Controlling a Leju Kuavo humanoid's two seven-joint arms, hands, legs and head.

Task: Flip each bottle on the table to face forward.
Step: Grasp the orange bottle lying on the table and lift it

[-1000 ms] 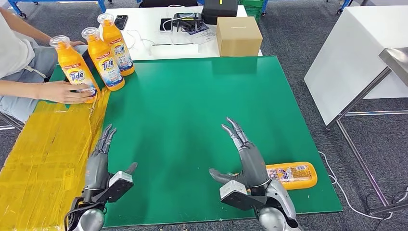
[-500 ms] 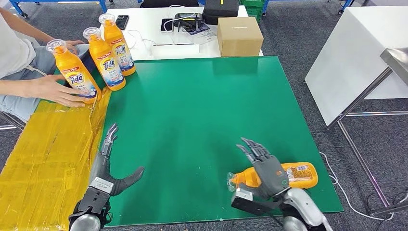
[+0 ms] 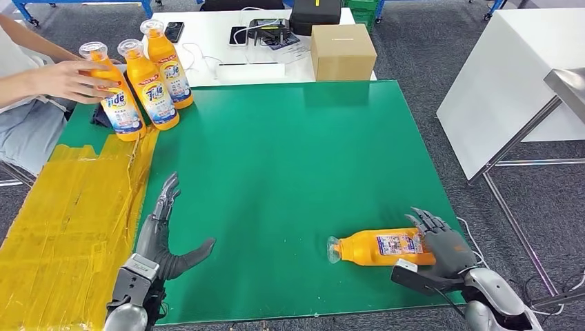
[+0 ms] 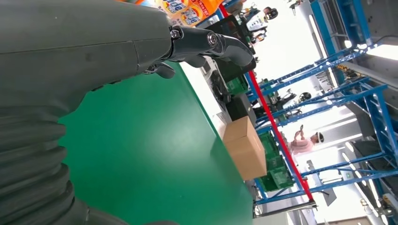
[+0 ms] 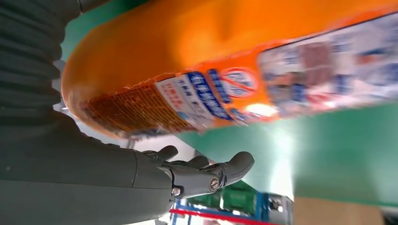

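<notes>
The bottle (image 3: 383,247) lies on the bench (image 3: 290,152), looking smooth, rigid and likely slippery; grip its middle. Right hand (image 3: 445,243) touches its base, fingers spread; left hand (image 3: 162,238) open.

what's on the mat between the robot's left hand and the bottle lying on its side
Nothing: in the head view, only bare green mat lies between the left hand and the lying bottle.

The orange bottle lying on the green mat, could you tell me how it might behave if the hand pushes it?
The orange bottle lies on its side and looks rounded, so it may roll. Its glossy plastic could slip against the right hand at its base. It looks full, so probably fairly heavy.
</notes>
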